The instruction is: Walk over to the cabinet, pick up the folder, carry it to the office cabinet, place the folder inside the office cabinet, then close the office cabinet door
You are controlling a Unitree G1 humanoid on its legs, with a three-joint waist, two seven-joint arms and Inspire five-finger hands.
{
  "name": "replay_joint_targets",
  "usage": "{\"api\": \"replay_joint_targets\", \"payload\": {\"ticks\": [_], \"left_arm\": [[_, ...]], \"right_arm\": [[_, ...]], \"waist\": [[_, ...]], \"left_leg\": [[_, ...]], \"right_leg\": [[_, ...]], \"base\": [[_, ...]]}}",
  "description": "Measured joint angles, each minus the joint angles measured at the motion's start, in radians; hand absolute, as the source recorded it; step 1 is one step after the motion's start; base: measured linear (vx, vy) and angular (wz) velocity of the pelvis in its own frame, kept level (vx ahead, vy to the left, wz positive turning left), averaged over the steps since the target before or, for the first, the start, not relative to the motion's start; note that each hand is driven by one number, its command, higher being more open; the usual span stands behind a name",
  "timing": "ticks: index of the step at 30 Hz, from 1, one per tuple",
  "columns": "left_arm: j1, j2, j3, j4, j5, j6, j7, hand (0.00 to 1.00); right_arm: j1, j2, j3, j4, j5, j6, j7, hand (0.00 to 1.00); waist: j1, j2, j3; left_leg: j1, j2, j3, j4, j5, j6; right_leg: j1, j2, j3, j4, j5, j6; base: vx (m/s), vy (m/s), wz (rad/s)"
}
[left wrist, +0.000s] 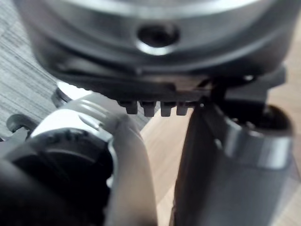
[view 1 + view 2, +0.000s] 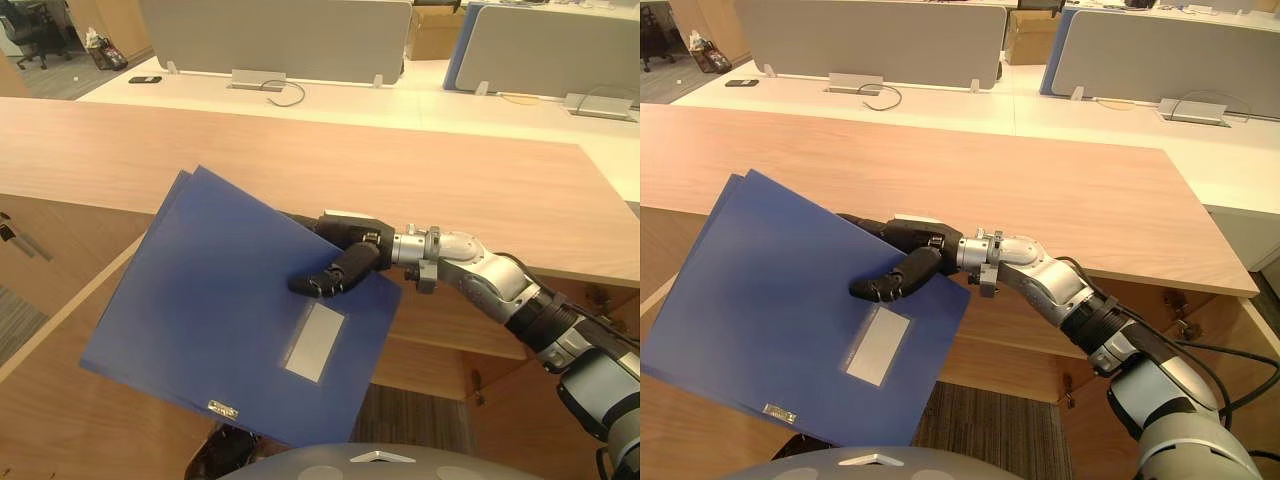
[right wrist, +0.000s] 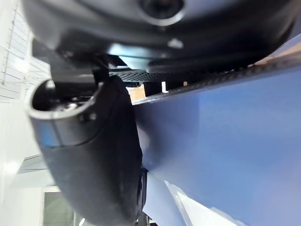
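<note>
Pale-wood cabinet top (image 2: 420, 165) before white office desks (image 2: 350, 100)

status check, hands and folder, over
right hand shut on blue folder. folder tilted, in front of wooden cabinet top, not yet inside. left hand unclear.

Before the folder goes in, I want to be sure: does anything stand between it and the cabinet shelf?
Nothing visible does. The right hand grips the blue folder in front of the open cabinet; the folder hides part of its inside.
</note>
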Motion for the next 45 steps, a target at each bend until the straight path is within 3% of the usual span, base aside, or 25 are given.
{"api": "replay_joint_targets", "payload": {"ticks": [4,13,18,24,29,33,37,40,45], "left_arm": [[-0.001,-0.031,0.086,0.032,0.002,0.013,0.031,1.0],[-0.015,-0.056,0.156,0.052,0.006,0.013,0.044,1.0],[-0.026,-0.06,0.176,0.068,0.04,0.013,0.064,1.0],[-0.064,-0.062,0.186,0.105,0.082,0.017,0.074,1.0],[-0.085,-0.062,0.183,0.126,0.079,0.033,0.075,1.0],[-0.086,-0.063,0.184,0.137,0.079,0.04,0.077,1.0],[-0.087,-0.069,0.193,0.144,0.078,0.042,0.079,1.0],[-0.086,-0.074,0.196,0.145,0.078,0.05,0.098,1.0],[-0.088,-0.079,0.203,0.144,0.079,0.054,0.11,1.0]], "right_arm": [[-0.004,0.0,0.009,0.0,-0.002,0.006,0.012,0.0],[-0.054,0.0,0.072,-0.003,-0.034,0.006,0.024,0.0],[-0.072,0.003,0.221,0.007,-0.203,0.008,0.063,0.0],[-0.059,0.028,0.232,0.147,-0.404,-0.005,0.052,0.0],[0.019,0.066,0.214,0.273,-0.558,-0.021,0.028,0.0],[0.089,0.106,0.15,0.323,-0.661,-0.074,0.005,0.0],[0.122,0.16,0.096,0.398,-0.702,-0.105,-0.018,0.0],[0.217,0.252,0.023,0.52,-0.7,-0.104,-0.086,0.0],[0.296,0.305,-0.077,0.684,-0.699,-0.101,-0.144,0.0]], "waist": [[-0.001,-0.008,0.01],[-0.003,-0.008,0.012],[-0.011,-0.015,0.018],[-0.015,-0.017,0.019],[-0.016,-0.015,0.023],[-0.025,-0.001,0.036],[-0.021,0.0,0.045],[-0.025,0.0,0.048],[-0.03,0.006,0.052]], "left_leg": [[0.001,0.001,-0.001,-0.003,0.003,-0.005],[0.002,0.0,-0.002,-0.006,0.006,-0.01],[0.002,0.0,-0.002,-0.007,0.006,-0.011],[0.004,0.0,-0.002,-0.012,0.008,-0.014],[0.018,-0.002,0.0,-0.023,0.012,-0.015],[0.024,-0.001,0.008,-0.025,0.012,-0.016],[0.033,-0.002,0.014,-0.03,0.013,-0.017],[0.036,-0.007,0.014,-0.036,0.013,-0.018],[0.036,-0.013,0.015,-0.038,0.013,-0.018]], "right_leg": [[-0.001,0.001,-0.002,-0.001,-0.001,-0.001],[0.001,0.001,-0.005,-0.006,-0.001,-0.001],[0.004,0.001,-0.005,-0.013,-0.001,-0.001],[0.006,0.001,-0.005,-0.015,0.0,-0.001],[0.014,-0.001,-0.007,-0.019,0.0,-0.001],[0.014,-0.003,-0.004,-0.015,-0.001,-0.001],[0.017,-0.005,0.001,-0.011,-0.002,0.001],[0.016,-0.012,-0.002,0.006,-0.013,0.004],[0.015,-0.018,-0.008,0.007,-0.016,0.008]], "base": [[-0.01,0.047,-0.01],[-0.01,0.049,0.0],[-0.01,0.037,0.01],[0.0,0.006,0.0],[0.01,0.018,-0.01],[-0.01,0.05,-0.05],[-0.03,0.059,-0.02],[-0.03,0.053,0.04],[-0.01,0.061,0.01]]}}
